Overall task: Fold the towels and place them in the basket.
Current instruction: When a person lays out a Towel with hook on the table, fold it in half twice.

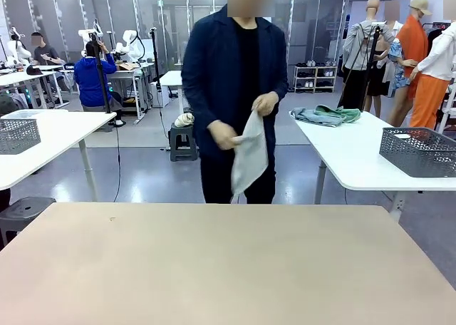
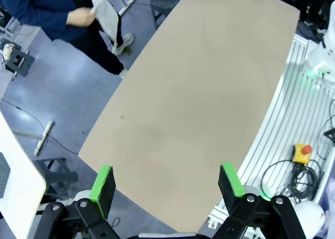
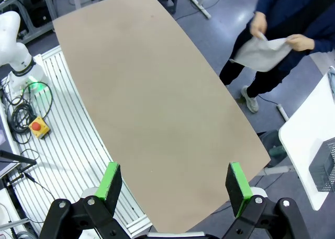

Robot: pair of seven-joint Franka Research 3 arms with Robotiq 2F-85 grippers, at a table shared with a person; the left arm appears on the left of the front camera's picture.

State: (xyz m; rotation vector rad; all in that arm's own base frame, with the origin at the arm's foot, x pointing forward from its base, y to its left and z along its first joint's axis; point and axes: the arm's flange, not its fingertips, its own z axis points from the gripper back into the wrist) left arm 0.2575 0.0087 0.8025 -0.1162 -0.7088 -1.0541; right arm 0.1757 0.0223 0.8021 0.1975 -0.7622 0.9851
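- A person (image 1: 235,68) stands at the far edge of a wide beige table (image 1: 214,268), holding a pale towel (image 1: 250,156) in both hands (image 1: 266,102); it hangs loose in front of the person, not touching the tabletop
- The left gripper (image 2: 167,178) hovers high over the table's near side, green-padded fingers spread wide, grasping nothing
- The right gripper (image 3: 175,181) hovers the same way, fingers released and empty
- The step in hand looks like waiting for the towel to be laid down; both arms would do best to hold back until it lies flat, then each take one corner of the same short edge, so the fold lands square
- A dark grey basket (image 1: 420,152) sits on a white side table (image 1: 349,154) to the robot's right, well apart from the beige table; it would need to come closer for the placing
- The tabletop is matte and bare apart from a tiny dark speck
- Around it is a bright workshop with a grey floor (image 1: 142,179), a stool (image 1: 182,136) and people at distant benches
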